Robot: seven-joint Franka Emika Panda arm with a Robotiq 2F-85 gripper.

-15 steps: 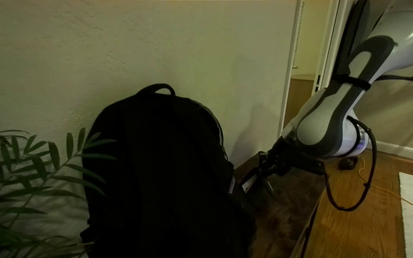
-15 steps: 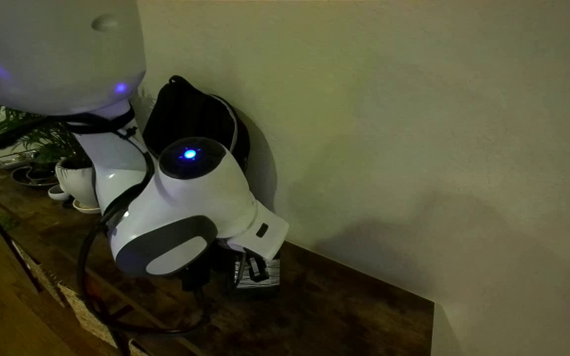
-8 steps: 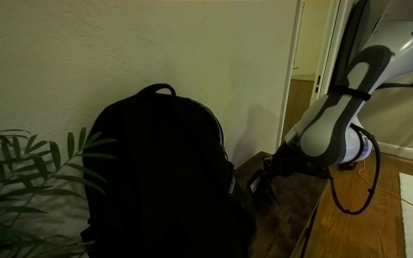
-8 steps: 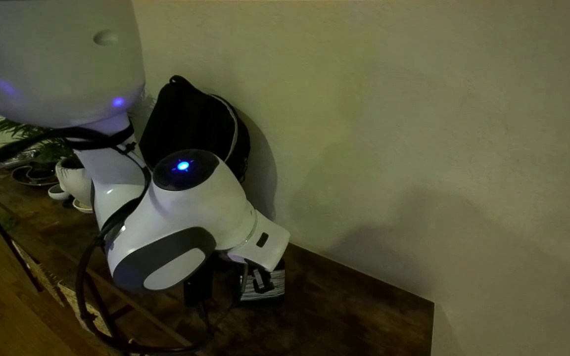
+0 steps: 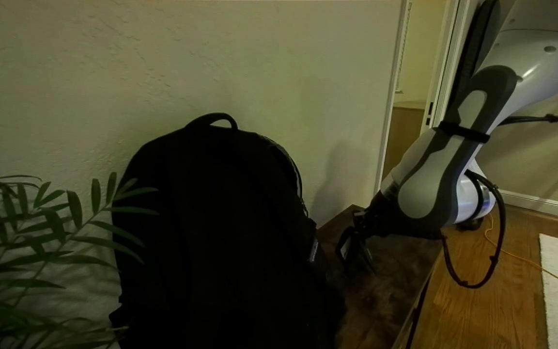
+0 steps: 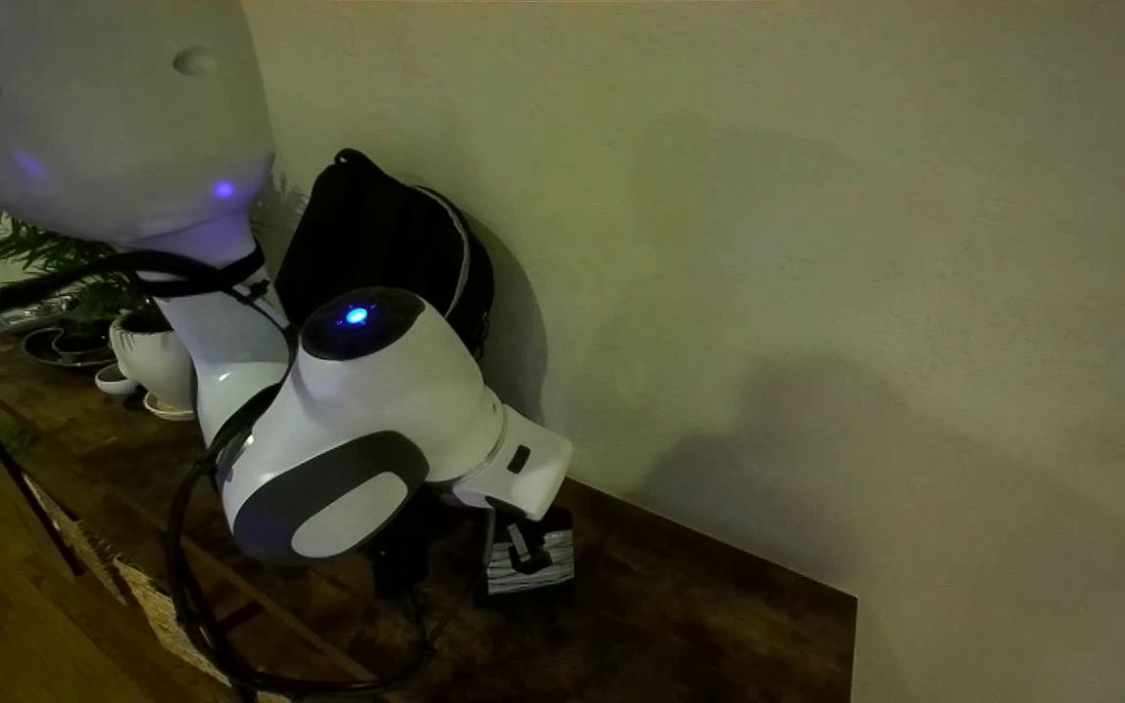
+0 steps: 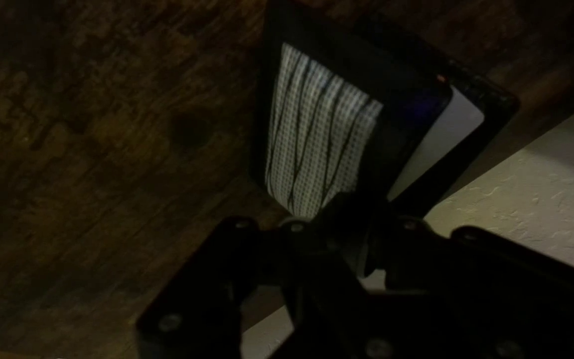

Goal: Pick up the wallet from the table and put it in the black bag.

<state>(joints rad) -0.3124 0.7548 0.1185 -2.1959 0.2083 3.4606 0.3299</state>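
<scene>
Table (image 6: 719,625); black bag (image 5: 221,232) standing left; gripper (image 7: 354,214) at right with wallet (image 7: 324,124).
In both exterior views, wallet over the wood, apart from black bag; can't tell if it rests there. Wallet's upper end sits between the fingers (image 6: 529,561), which stand nearly together, pinching it. One finger crosses its grey side; second too dark to make out.

The glossy white robot arm (image 6: 416,395), built of smooth bulbous segments (image 6: 104,117), carries dark grey curved panels (image 6: 323,474) with pale oval insets (image 6: 348,516), shallow round dimples (image 6: 196,61), and a black disc (image 6: 382,338) lit by a bright blue light (image 6: 356,315). A black strap (image 5: 464,132) girds one segment, and a black cable (image 5: 502,220) bows out in a loop. The black, jointed pincer (image 7: 352,219) shows several round, paler screw heads (image 7: 170,322).
</scene>
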